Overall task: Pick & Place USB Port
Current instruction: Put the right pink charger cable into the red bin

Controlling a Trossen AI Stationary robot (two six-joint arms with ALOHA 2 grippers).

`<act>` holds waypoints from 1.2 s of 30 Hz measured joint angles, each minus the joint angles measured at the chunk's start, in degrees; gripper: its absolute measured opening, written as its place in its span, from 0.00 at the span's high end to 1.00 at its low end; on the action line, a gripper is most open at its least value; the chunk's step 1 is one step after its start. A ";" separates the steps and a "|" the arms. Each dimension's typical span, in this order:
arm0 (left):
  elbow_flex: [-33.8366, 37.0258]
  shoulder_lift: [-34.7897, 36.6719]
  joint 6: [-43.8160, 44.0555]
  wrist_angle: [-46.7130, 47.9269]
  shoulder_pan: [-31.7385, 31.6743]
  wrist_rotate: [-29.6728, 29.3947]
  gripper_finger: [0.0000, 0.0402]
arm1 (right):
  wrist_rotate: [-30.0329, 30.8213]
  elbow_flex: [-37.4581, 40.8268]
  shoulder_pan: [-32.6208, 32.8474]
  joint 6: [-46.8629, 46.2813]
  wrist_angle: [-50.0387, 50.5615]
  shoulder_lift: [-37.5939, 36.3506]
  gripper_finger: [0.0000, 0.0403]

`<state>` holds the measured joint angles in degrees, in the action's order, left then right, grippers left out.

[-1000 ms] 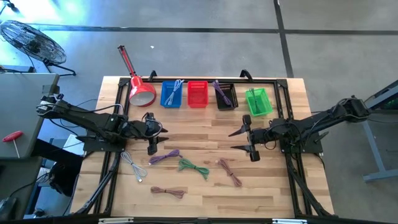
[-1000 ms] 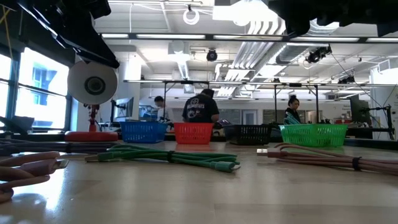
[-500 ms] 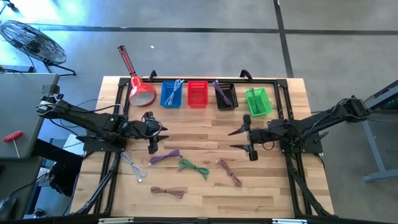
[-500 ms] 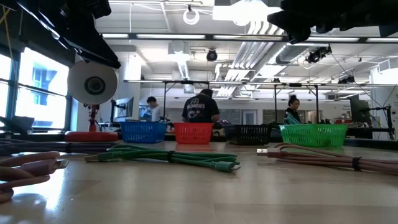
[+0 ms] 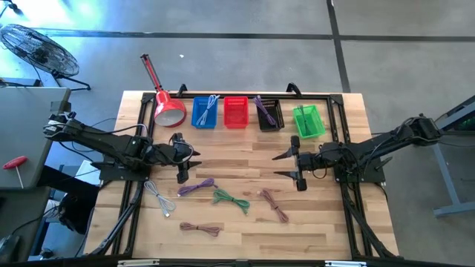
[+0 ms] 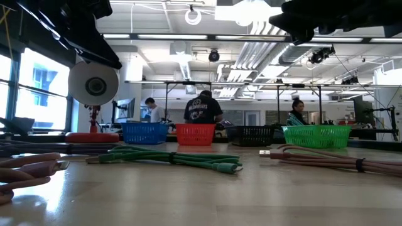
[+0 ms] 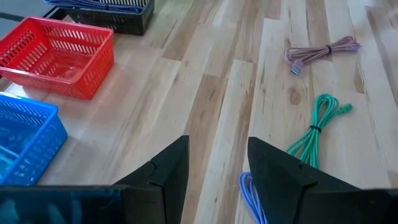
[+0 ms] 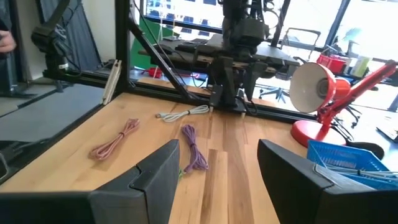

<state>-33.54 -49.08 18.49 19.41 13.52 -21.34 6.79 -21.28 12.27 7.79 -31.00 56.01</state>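
Observation:
Several bundled USB cables lie flat on the wooden table: a purple one (image 5: 195, 187), a green one (image 5: 230, 199), a pink one (image 5: 273, 204), a white one (image 5: 159, 199) and a mauve one (image 5: 200, 228). My left gripper (image 5: 180, 159) hovers open and empty just beyond the purple cable; the left wrist view (image 7: 217, 146) shows the green cable (image 7: 314, 127) ahead of it. My right gripper (image 5: 282, 166) hovers open and empty beyond the pink cable; its wrist view (image 8: 217, 149) looks over the purple cable (image 8: 194, 149).
Blue (image 5: 205, 111), red (image 5: 235, 111), black (image 5: 269, 113) and green (image 5: 308, 121) baskets stand in a row at the far edge; the blue and black ones hold cables. A red desk lamp (image 5: 167, 104) stands at the far left. People move in the room behind.
My right gripper has drifted a little toward the table's left edge, staying open. The cables have not moved.

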 joint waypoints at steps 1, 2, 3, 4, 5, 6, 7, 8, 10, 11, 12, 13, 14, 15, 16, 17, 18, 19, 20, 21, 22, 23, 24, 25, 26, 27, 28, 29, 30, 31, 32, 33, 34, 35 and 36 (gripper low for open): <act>0.00 0.00 0.01 0.00 0.00 0.10 0.60 | 0.48 0.00 0.00 0.03 0.00 0.00 0.48; 0.00 0.00 0.01 0.01 0.02 0.39 0.60 | 1.17 0.00 0.00 0.06 0.00 0.00 0.48; 0.00 0.00 0.03 0.01 0.02 0.69 0.60 | 1.91 0.00 0.00 0.16 0.00 0.00 0.48; 0.00 0.00 0.03 0.03 0.02 0.92 0.60 | 2.43 0.00 0.00 0.32 0.00 0.00 0.48; 0.00 0.00 0.03 0.03 0.02 1.08 0.60 | 2.74 0.00 0.00 0.74 0.00 0.00 0.48; 0.00 0.00 0.03 0.03 0.02 1.16 0.60 | 2.73 0.00 -0.02 1.27 0.00 0.00 0.48; 0.00 0.00 0.03 0.03 0.02 1.18 0.60 | 2.71 0.00 -0.02 1.49 0.00 0.00 0.48; 0.00 0.00 0.05 0.04 0.02 1.18 0.60 | 2.66 0.00 -0.02 1.54 -0.05 0.08 0.48; 0.00 0.00 0.33 0.04 0.01 1.20 0.60 | 2.40 0.00 -0.30 1.57 -0.08 0.26 0.48; 0.00 0.00 0.49 0.05 0.00 1.21 0.60 | 2.26 0.00 -0.48 1.47 0.03 0.31 0.48; 0.00 0.00 0.80 0.05 0.02 1.22 0.60 | 1.92 0.00 -0.77 1.40 0.04 0.53 0.48; 0.00 0.00 1.14 0.10 0.02 1.22 0.60 | 1.84 0.00 -1.05 1.38 0.04 0.64 0.48; 0.00 0.00 1.30 0.15 0.02 1.22 0.60 | 1.73 0.00 -1.16 1.35 0.16 0.68 0.48; 0.00 0.00 1.32 0.20 0.02 1.22 0.60 | 1.71 0.00 -1.36 1.32 0.30 0.79 0.48; 0.00 0.00 1.32 0.21 0.00 1.22 0.60 | 1.69 0.00 -1.50 1.31 0.23 1.05 0.48; 0.00 0.00 1.32 0.20 0.01 1.22 0.60 | 1.70 0.00 -1.61 1.30 0.17 1.25 0.48; 0.00 0.00 1.32 0.24 0.02 1.22 0.60 | 1.66 0.00 -1.77 1.30 0.20 1.43 0.48; 0.00 0.01 1.32 0.23 0.01 1.22 0.60 | 1.66 0.00 -1.81 1.30 0.18 1.77 0.48; 0.00 0.02 1.32 0.24 0.01 1.21 0.60 | 1.68 0.00 -1.81 1.30 -0.03 2.17 0.48; 0.00 0.02 1.32 0.29 0.01 1.22 0.60 | 1.72 0.00 -1.81 1.30 -0.18 2.54 0.48; 0.00 0.02 1.32 0.36 0.02 1.22 0.60 | 1.72 0.00 -1.81 1.30 -0.17 2.92 0.48; 0.00 0.02 1.32 0.36 0.02 1.22 0.60 | 1.72 0.00 -1.81 1.30 -0.15 3.31 0.48; 0.00 0.02 1.32 0.40 0.00 1.20 0.60 | 1.73 0.00 -1.81 1.30 -0.27 3.71 0.48; 0.00 0.02 1.32 0.53 0.02 1.20 0.60 | 1.73 0.00 -1.81 1.30 -0.52 4.05 0.48; 0.00 0.02 1.32 0.52 0.00 1.20 0.60 | 1.71 0.00 -1.81 1.30 -0.59 4.27 0.48; 0.00 0.02 1.32 0.49 0.01 1.21 0.60 | 1.68 0.00 -1.81 1.30 -0.63 4.52 0.48; 0.00 0.02 1.32 0.49 0.01 1.20 0.60 | 1.68 0.00 -1.79 1.30 -1.02 4.80 0.48; 0.00 0.02 1.29 0.50 0.01 1.20 0.60 | 1.68 0.00 -1.79 1.30 -1.39 5.00 0.48; 0.00 0.02 1.25 0.51 0.00 1.20 0.60 | 1.68 0.00 -1.79 1.30 -1.77 5.18 0.48; 0.00 0.02 1.12 0.49 0.02 1.18 0.60 | 1.66 0.00 -1.79 1.28 -2.17 5.29 0.48; 0.00 0.02 1.08 0.49 0.02 1.12 0.60 | 1.66 0.00 -1.79 1.30 -2.72 5.52 0.48; 0.00 0.02 1.06 0.50 0.02 0.85 0.60 | 1.66 0.00 -1.79 1.33 -3.32 5.67 0.48; 0.00 0.02 1.06 0.49 0.02 0.60 0.60 | 1.66 0.00 -1.79 1.47 -3.68 5.83 0.48; 0.00 0.02 1.04 0.49 0.02 0.24 0.60 | 1.65 0.00 -1.79 1.48 -3.90 5.96 0.48; 0.00 0.02 1.02 0.49 0.01 -0.06 0.60 | 1.63 0.00 -1.79 1.41 -3.97 5.99 0.48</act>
<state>-33.54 -49.06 19.51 19.90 13.53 -21.41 8.43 -21.28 10.48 9.20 -34.97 62.00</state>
